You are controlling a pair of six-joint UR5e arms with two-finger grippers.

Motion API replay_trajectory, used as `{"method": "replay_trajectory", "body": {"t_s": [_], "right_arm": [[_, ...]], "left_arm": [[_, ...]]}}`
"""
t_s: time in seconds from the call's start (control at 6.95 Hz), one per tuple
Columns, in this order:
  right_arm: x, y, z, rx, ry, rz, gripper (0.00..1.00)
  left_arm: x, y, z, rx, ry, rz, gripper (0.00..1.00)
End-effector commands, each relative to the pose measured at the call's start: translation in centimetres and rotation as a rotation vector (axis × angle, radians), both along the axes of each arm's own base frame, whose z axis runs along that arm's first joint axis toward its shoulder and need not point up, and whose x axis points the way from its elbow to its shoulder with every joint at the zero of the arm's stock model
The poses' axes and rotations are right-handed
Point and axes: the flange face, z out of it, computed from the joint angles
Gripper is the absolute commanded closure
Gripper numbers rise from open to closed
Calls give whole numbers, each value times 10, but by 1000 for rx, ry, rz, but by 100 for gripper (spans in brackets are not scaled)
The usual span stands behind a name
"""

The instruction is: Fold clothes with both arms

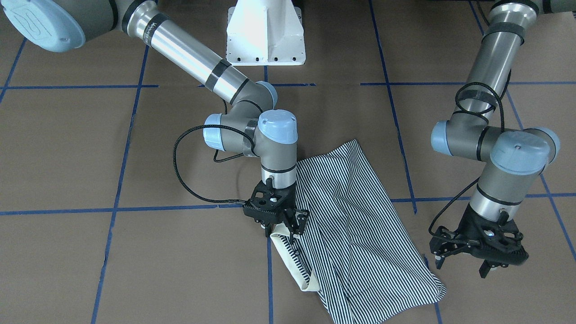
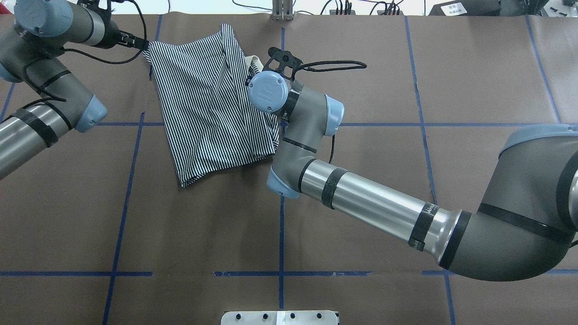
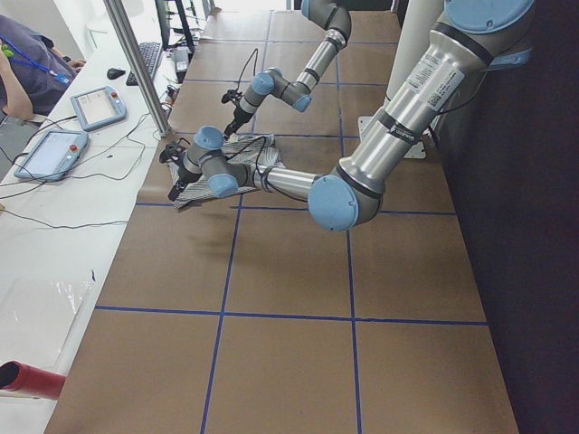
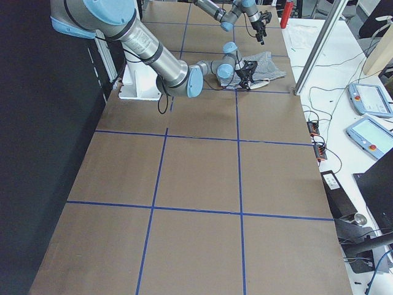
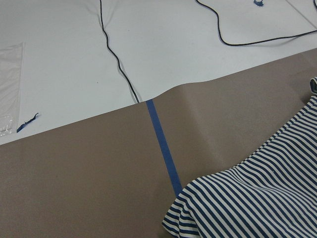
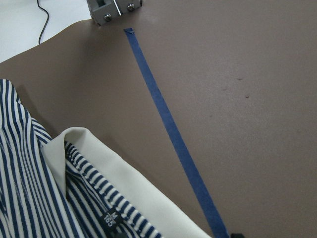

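Fingers (image 1: 298, 221) of your right gripper (image 1: 282, 229) stand parted over the polo shirt (image 1: 360, 225) collar (image 1: 290, 258); left gripper (image 1: 461, 264) gapes empty beside it.

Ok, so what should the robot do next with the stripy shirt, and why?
Probably close the right gripper on the collar of the stripy shirt. The left gripper hangs beside the shirt, over the brown table, holding nothing, while the right gripper sits right at the cream collar. Folding with both arms likely needs a grip on each side.
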Motion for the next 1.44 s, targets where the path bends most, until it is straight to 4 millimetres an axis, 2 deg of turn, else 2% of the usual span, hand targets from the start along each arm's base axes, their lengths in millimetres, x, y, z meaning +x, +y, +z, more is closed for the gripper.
{"method": "replay_trajectory", "body": {"t_s": [0.0, 0.14, 0.29, 0.43, 0.58, 0.72, 1.01, 1.15, 1.29], "right_arm": [[0, 1, -7, -13, 4, 6, 100], [2, 2, -18, -18, 10, 3, 100], [9, 6, -36, -14, 8, -1, 100], [21, 20, -40, -11, -1, -13, 100], [33, 49, -22, 0, -15, -36, 100], [53, 68, -3, -3, -6, -41, 100], [92, 149, 58, 36, 12, -54, 100], [117, 181, 84, 67, 25, -46, 100], [136, 203, 101, 78, 31, -50, 100]], "left_arm": [[0, 0, 0, -1, 0, 0, 0], [-1, 0, 0, 1, 0, -1, 0], [0, 0, 0, 1, 0, 0, 0], [0, 0, 0, 0, 1, -1, 0], [0, 0, -1, 1, 2, -1, 0], [0, 0, -3, 4, 4, -1, 0], [0, 0, -5, 5, 7, 0, 0], [0, 0, -6, 7, 9, 0, 0], [1, 0, -7, 7, 9, 1, 0]]}}
